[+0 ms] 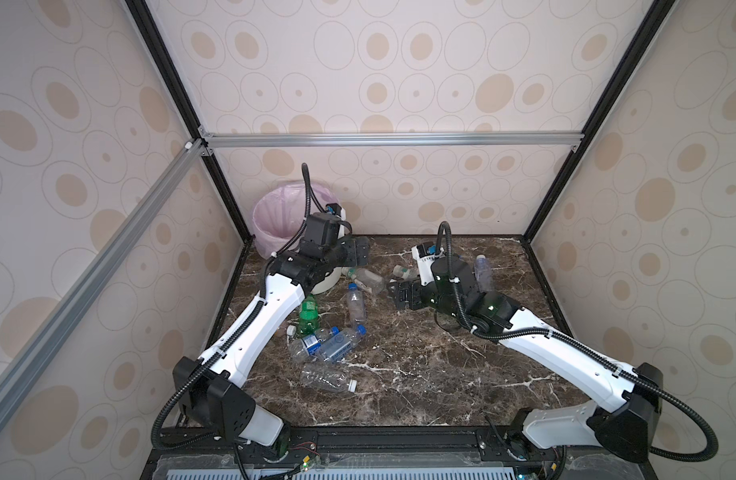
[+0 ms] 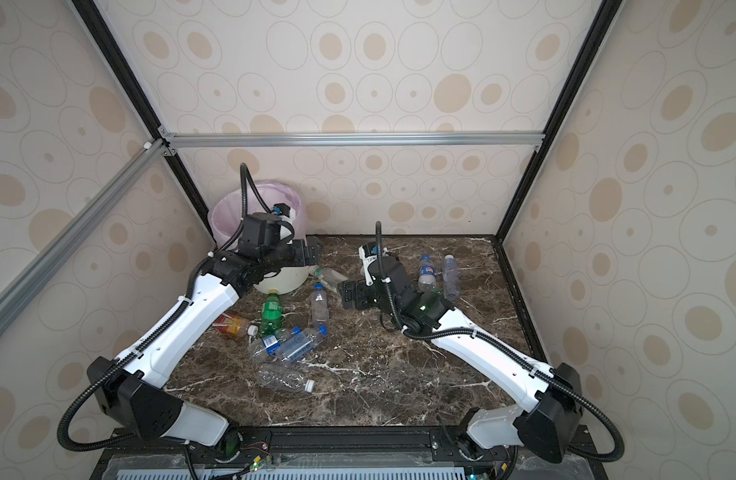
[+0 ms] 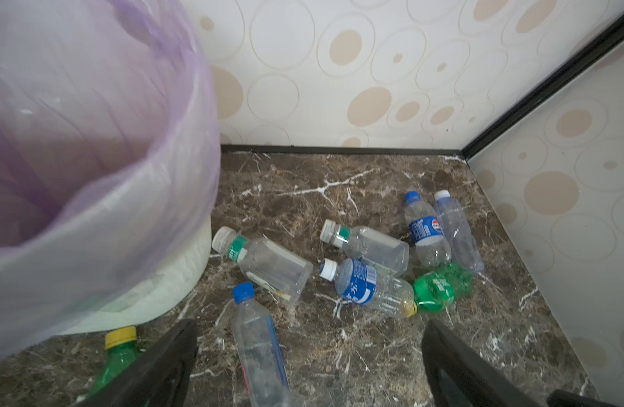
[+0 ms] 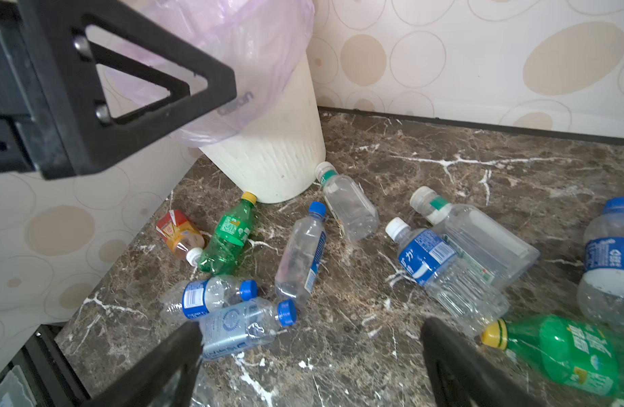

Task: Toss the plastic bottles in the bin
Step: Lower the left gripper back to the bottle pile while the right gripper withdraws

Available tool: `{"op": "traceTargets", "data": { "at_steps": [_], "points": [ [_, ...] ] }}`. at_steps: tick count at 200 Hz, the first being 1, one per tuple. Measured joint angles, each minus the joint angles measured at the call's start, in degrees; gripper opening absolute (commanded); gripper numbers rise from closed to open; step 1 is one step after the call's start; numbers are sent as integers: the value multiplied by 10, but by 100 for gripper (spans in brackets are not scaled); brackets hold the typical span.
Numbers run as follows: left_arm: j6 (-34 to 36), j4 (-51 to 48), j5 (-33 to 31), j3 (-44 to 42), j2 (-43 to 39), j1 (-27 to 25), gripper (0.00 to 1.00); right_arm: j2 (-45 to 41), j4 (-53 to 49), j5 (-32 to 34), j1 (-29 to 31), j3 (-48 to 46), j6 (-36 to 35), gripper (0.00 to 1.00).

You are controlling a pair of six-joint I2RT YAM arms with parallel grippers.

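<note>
Several plastic bottles lie scattered on the marble table: a green one (image 1: 308, 313), a clear blue-capped one (image 1: 356, 303), a heap of clear ones (image 1: 329, 345), and two at the right (image 2: 439, 272). The bin (image 1: 275, 216), cream with a pink bag, stands in the back left corner. My left gripper (image 1: 360, 251) hangs open beside the bin's rim, above the table; the blue-capped bottle (image 3: 257, 338) lies on the table far beneath its jaws (image 3: 310, 338). My right gripper (image 1: 399, 293) is open and empty over the middle, above marble strewn with bottles.
An orange-labelled bottle (image 2: 231, 325) lies by the left wall near the bin's foot (image 4: 275, 169). Patterned walls close in the back and both sides. An aluminium rail (image 1: 391, 139) crosses the back wall high up. The left gripper's finger (image 4: 127, 88) shows in the right wrist view.
</note>
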Motion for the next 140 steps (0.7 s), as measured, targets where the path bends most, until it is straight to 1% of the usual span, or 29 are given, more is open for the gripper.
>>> {"op": "traceTargets", "data": {
  "at_steps": [36, 60, 96, 140],
  "points": [
    [-13, 2, 20, -78, 0, -11, 99, -29, -2, 1, -15, -55, 13, 100],
    [-19, 2, 28, -116, 6, -15, 99, -43, -4, 0, -23, -82, 21, 100],
    [-24, 12, 29, -150, 30, -21, 99, -47, -5, 0, -27, -95, 28, 100],
    [-24, 25, 26, -159, 93, -22, 99, -47, -3, -5, -32, -111, 38, 100]
  ]
}}
